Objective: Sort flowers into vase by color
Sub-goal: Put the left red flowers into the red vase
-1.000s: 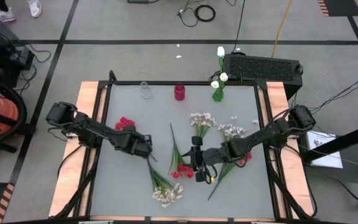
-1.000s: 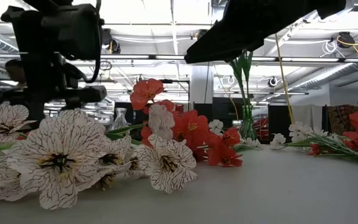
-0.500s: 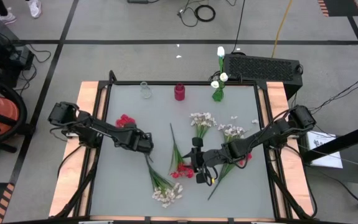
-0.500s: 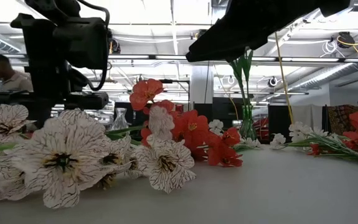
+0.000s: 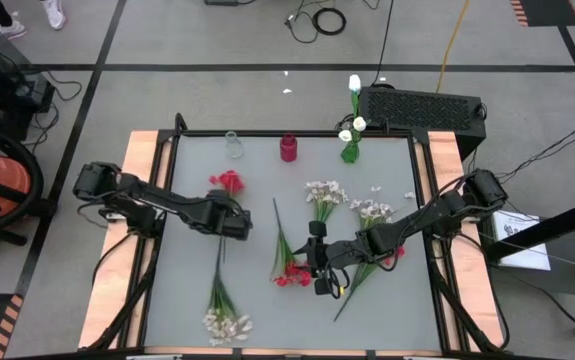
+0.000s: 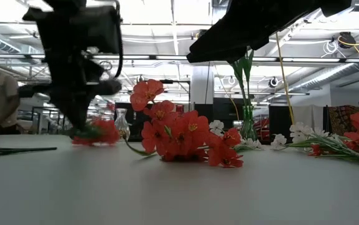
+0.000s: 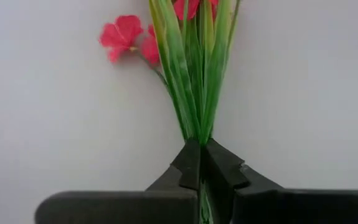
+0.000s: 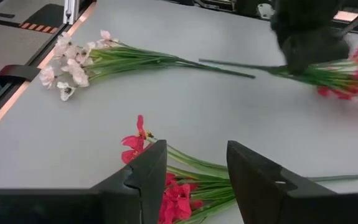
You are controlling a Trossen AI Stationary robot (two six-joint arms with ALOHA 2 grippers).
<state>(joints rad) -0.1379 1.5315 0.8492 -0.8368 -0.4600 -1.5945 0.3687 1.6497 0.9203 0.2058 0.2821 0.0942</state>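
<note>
L gripper (image 5: 229,219) sat over the left half of the grey tabletop (image 5: 187,290), fingers (image 7: 188,165) pinched tight on the green stem of a red-bloomed artificial flower (image 5: 228,182), blooms pointing toward the far edge. Near the front edge lay a pale pinkish-white blossom spray w/ long green leaves (image 5: 223,318), its stem end close to the L gripper. Centre: a second red-bloomed stem (image 5: 289,272) lay flat, R gripper (image 5: 324,268) hovering just beside it, fingers (image 8: 142,180) spread, nothing held. At the far edge stood a small clear glass vase (image 5: 233,144), a red vase (image 5: 288,148) & a green vase w/ white tulip buds (image 5: 351,128).
</note>
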